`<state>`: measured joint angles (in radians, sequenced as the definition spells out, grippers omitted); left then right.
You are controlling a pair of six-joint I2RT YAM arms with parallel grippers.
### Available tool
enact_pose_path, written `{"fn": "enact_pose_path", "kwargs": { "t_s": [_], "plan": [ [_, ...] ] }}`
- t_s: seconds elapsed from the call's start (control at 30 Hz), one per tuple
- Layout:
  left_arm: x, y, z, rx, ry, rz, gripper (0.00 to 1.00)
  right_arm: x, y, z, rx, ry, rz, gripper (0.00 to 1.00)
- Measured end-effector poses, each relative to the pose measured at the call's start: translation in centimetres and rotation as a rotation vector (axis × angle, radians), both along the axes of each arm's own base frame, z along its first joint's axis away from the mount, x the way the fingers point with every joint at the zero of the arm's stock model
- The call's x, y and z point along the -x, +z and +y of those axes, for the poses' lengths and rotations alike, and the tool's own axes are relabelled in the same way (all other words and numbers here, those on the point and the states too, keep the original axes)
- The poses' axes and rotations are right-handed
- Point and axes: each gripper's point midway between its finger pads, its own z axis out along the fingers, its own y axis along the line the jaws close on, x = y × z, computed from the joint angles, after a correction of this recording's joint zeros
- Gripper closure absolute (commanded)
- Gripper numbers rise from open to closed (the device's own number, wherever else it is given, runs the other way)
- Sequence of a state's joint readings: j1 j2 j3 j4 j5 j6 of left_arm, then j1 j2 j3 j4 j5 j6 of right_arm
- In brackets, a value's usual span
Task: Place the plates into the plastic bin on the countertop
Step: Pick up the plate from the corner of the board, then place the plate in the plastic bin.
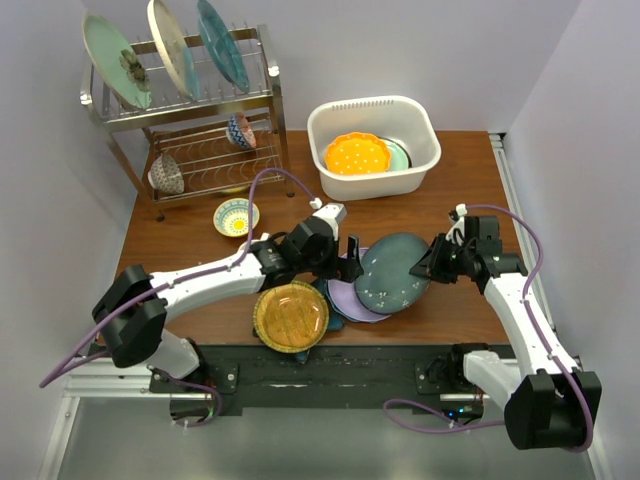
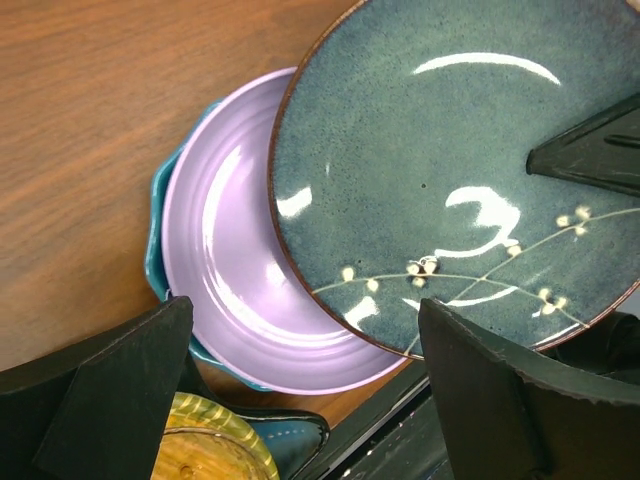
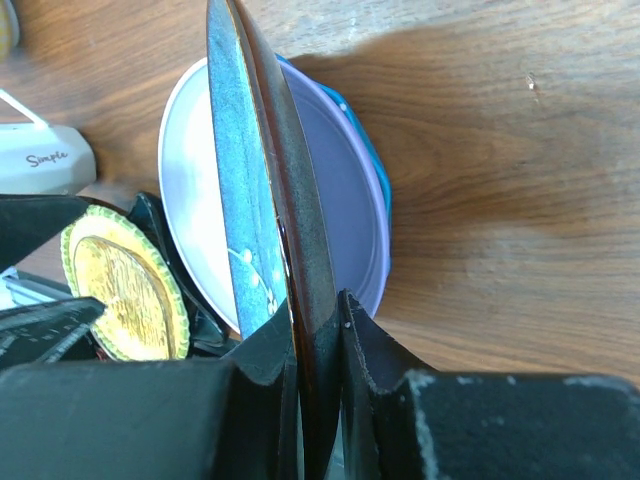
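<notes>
1. Right gripper (image 3: pixel 318 335) has its two black fingers clamped on the rim of the dark teal speckled ceramic plate (image 1: pixel 392 272). It pinches only the edge nearest its wrist, and the rest of the plate juts out ahead of the fingers.
2. Left gripper (image 2: pixel 305 330) hangs with its fingers spread wide, holding nothing, just across that plate from the right gripper.
3. My main worry is the thin edge pinch on a glazed rim. All the plate's weight sits beyond the fingers, so a quick swing could let it pivot or slide out.
4. If it slips, it lands on the round lavender plate (image 2: pixel 240 280) directly beneath, which rests on the teal star-shaped plate (image 2: pixel 158 240). Any of the three could chip. I cannot tell whether the held plate's far edge touches that stack.
5. The left fingers sit close to that far edge, so a careless lift might knock them.
6. The white rectangular plastic bin (image 1: pixel 420 165) stands well beyond the right gripper, slightly toward the left arm's side. An orange dotted plate (image 1: pixel 357 154) lies inside it. A low carry would clip its rolled rim.
</notes>
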<state>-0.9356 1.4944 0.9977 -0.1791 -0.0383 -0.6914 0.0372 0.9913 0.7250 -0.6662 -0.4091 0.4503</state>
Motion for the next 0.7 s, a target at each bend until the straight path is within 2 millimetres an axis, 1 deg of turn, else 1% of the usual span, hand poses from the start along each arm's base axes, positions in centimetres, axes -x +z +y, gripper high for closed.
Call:
{"fn": "enact_pose_path", "kwargs": {
  "t_s": [0.2,0.33,0.57,0.7],
  "plan": [
    [-0.6,1.1,1.4,0.027,0.033,-0.02,0.0,0.0,0.3,0.2,-0.011,0.009,-0.01,1.0],
    [-1.1,1.5,2.0,0.036,0.049,-0.026,0.0,0.1,0.6,0.5,-0.026,0.019,-0.017,1.0],
    [-1.3,1.6,2.4,0.038,0.059,-0.027,0.0,-0.1,0.9,0.9,-0.048,0.034,-0.031,1.0],
    [-1.3,2.0,2.5,0.046,0.061,-0.034,0.0,-0.4,1.2,1.1,-0.061,0.042,-0.05,1.0]
  ]
}}
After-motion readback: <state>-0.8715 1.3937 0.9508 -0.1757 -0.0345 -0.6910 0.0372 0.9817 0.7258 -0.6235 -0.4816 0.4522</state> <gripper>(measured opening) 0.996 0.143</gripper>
